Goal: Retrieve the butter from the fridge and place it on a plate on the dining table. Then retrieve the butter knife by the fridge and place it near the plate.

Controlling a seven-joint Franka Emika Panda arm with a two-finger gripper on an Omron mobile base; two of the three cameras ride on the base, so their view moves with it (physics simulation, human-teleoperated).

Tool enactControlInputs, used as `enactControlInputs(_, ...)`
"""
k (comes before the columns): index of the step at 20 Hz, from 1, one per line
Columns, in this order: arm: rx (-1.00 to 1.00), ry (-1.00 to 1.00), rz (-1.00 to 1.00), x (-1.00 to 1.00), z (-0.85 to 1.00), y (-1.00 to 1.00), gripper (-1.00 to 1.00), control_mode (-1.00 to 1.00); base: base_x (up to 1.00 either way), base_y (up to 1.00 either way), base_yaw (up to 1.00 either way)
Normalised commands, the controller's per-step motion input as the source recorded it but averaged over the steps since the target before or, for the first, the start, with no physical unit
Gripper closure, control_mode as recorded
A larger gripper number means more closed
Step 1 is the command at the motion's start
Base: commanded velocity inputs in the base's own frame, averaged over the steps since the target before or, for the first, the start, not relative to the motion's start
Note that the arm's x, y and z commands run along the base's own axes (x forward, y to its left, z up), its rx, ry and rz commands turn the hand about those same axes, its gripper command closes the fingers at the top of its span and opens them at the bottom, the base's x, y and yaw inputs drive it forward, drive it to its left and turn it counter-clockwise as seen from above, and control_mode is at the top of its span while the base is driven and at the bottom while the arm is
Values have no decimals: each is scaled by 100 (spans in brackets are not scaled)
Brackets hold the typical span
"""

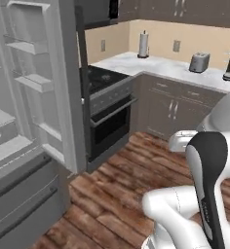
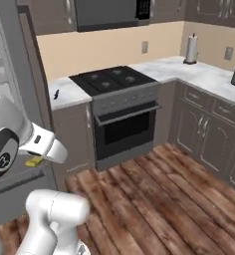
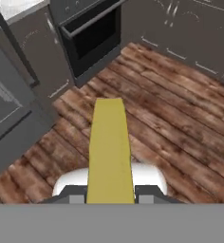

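The butter (image 3: pixel 110 147), a slim yellow stick, juts forward from between my fingertips (image 3: pixel 75 198) in the hand view, so my gripper (image 3: pixel 110 195) is shut on it. In the right base view a yellow end of the butter (image 2: pixel 34 162) peeks out under my hand (image 2: pixel 42 144), low beside the fridge (image 2: pixel 10 55). The grey fridge (image 1: pixel 34 97) stands with its door open and its bare shelves showing. A small dark item, perhaps the butter knife (image 2: pixel 56 93), lies on the counter strip next to the fridge. The plate and the dining table are out of view.
A black stove and oven (image 2: pixel 120 107) stands right of the fridge. Grey cabinets with a marble counter (image 2: pixel 204 74) wrap the corner, carrying a paper towel roll (image 2: pixel 190 49) and a toaster (image 1: pixel 199 62). Wood floor (image 2: pixel 159 199) stretches in front.
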Motion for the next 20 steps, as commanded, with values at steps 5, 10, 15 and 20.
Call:
enactControlInputs(5,0,0,0,0,0,0,100,100,0,0,-84)
enactControlInputs(10,0,0,0,0,0,0,100,100,0,0,-86)
enactControlInputs(15,0,0,0,0,0,0,100,100,-18,0,-88)
enactControlInputs(20,0,0,0,0,0,0,100,100,-41,0,-83)
